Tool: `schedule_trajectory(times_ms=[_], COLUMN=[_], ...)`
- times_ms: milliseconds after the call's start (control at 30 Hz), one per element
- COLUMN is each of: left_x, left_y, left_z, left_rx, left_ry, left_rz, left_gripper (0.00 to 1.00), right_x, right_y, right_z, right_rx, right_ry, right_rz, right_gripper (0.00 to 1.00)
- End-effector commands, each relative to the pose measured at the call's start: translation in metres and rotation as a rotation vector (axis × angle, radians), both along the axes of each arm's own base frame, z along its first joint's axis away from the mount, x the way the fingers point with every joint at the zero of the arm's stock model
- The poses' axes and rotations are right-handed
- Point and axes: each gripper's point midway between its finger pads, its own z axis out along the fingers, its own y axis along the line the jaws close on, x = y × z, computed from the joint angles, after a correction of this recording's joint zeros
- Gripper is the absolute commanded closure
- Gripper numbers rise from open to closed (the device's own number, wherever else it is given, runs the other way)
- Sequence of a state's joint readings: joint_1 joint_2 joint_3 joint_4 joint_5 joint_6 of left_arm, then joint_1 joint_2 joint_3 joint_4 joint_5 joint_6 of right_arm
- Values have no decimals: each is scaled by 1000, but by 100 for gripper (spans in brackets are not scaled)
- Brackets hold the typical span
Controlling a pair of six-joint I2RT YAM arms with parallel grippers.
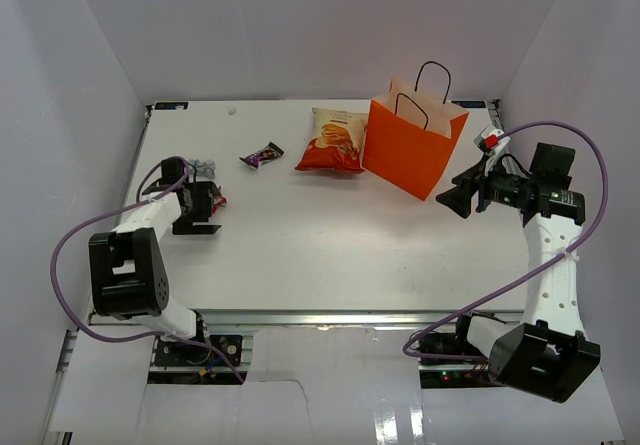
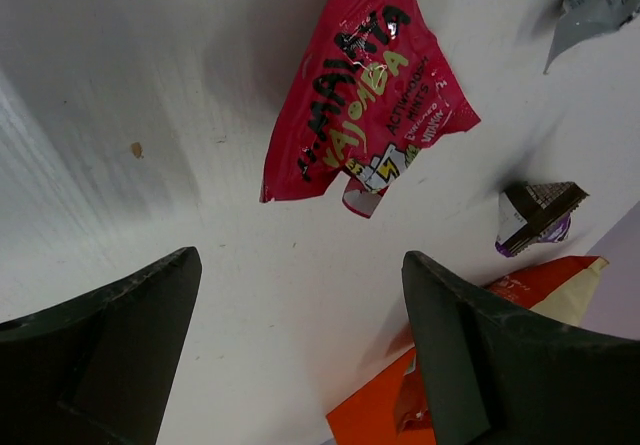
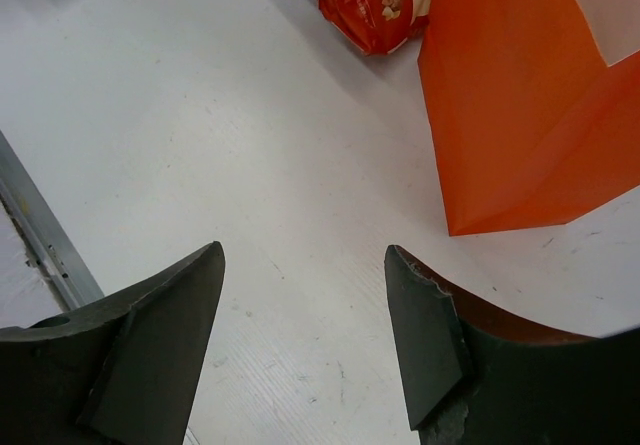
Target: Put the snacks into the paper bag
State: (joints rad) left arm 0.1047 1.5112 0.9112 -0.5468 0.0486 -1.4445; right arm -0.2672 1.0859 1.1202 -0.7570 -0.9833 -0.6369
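My left gripper [image 2: 300, 263], released, hovers just short of the red packet [image 2: 360, 105]; my right gripper [image 3: 302, 255], also released, has the bag [image 3: 510, 115] ahead-right.

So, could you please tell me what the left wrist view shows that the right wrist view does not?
Only the left wrist view shows the red-pink packet, the dark purple candy, a corner of the silver-grey packet and the open left pincer. Only the right wrist view shows the open right pincer and, plainly, the paper bag; an orange patch at the left view's bottom edge may be it, I cannot tell. Both show the chip bag and the white table.
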Motion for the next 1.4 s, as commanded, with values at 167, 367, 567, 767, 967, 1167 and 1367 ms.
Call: schedule_trajectory(times_ms=[167,367,567,767,967,1167,1367], left_x=[27,37,39,41,43,49,-7], left_y=[12,23,33,41,32,-9,-94], left_z=[-17,-28,-33,-30,-13,39,95], left_rx=[-96,-68,-35,28,105,135,76], left_ry=[-27,-19,-25,-68,-206,-516,-850], left_rz=[175,157,145,67,-162,-542,-934], left_gripper=[9,17,37,58,72,81,82], right_x=[-7,-8,-7,-14,-28,-43,-60], right_y=[6,7,9,13,24,37,80], right_z=[0,4,11,24,41,55,43], right_rx=[20,21,39,28,26,74,94], right_ry=[-9,-20,-27,-72,-167,-204,-42], right_rz=[35,49,61,103,208,291,383], right_gripper=[28,28,28,28,28,29,32])
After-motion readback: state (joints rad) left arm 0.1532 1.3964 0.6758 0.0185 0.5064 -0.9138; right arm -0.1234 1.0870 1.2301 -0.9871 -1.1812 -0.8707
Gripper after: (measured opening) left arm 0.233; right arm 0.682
